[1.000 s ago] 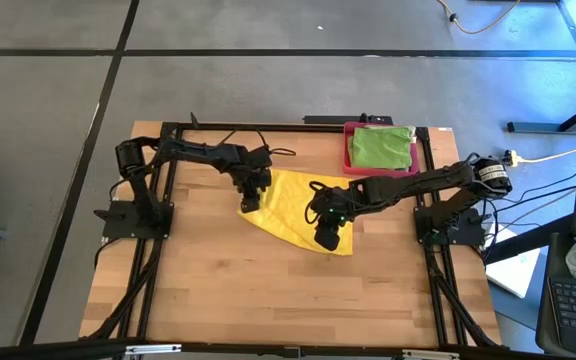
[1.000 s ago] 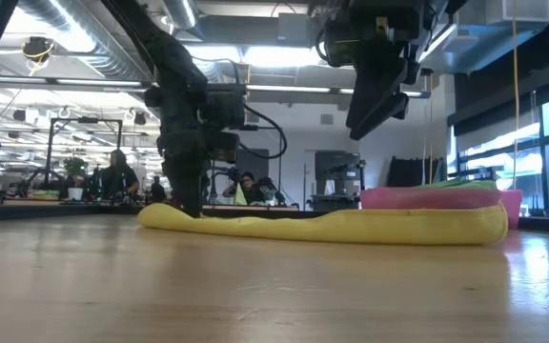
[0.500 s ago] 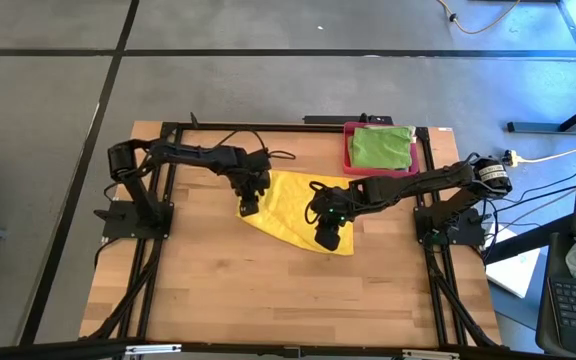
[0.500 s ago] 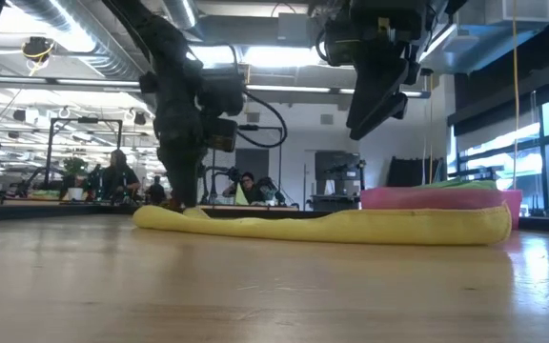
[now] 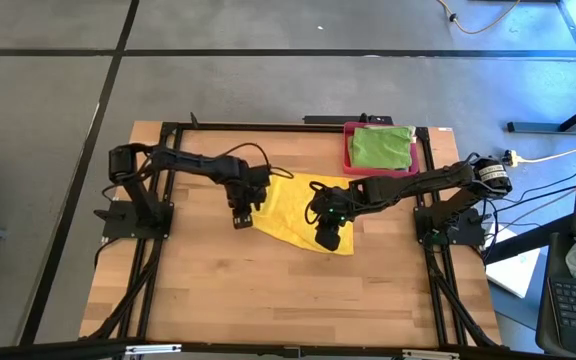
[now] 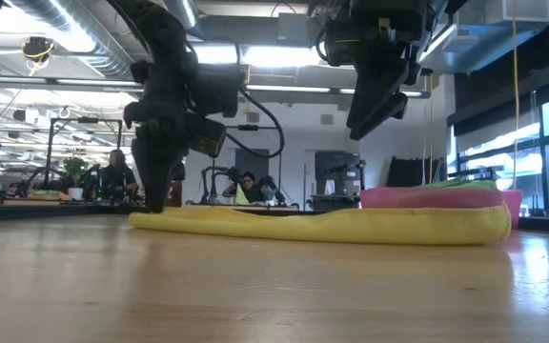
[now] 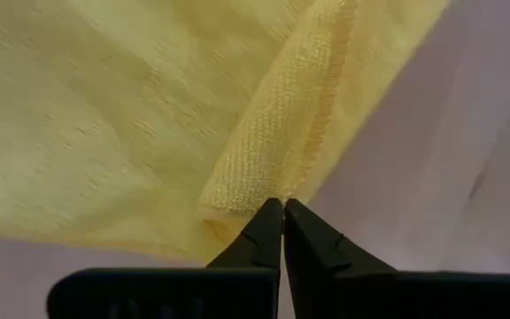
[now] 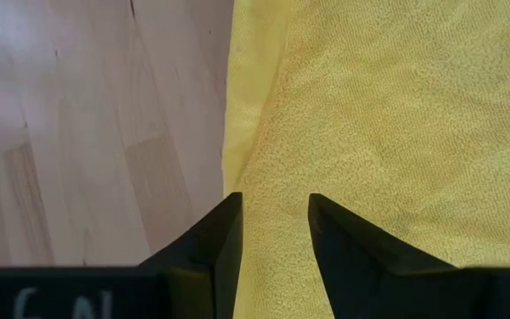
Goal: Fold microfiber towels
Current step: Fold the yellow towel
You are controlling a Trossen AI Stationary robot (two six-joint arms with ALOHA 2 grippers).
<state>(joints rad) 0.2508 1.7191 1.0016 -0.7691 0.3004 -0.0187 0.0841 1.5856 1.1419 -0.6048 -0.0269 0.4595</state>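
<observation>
So there's a pink-red tray (image 5: pixel 349 148) sitting at the far right corner of the counter (image 5: pixel 218 290), with a green towel (image 5: pixel 382 147) folded inside it, just behind the yellow towel (image 5: pixel 293 205). Nothing sits between the two. The yellow towel is spread out mid-counter, kind of a triangle shape with one edge rolled over. The counter is light wood planks in a black frame, grey floor all around, and behind it a big open workspace with people sitting at desks. The left gripper (image 5: pixel 240 215) is down at the yellow towel's left corner, fingers pinched together on that folded edge. The right gripper (image 5: pixel 328 238) hangs over the towel's right part, fingers spread apart.
</observation>
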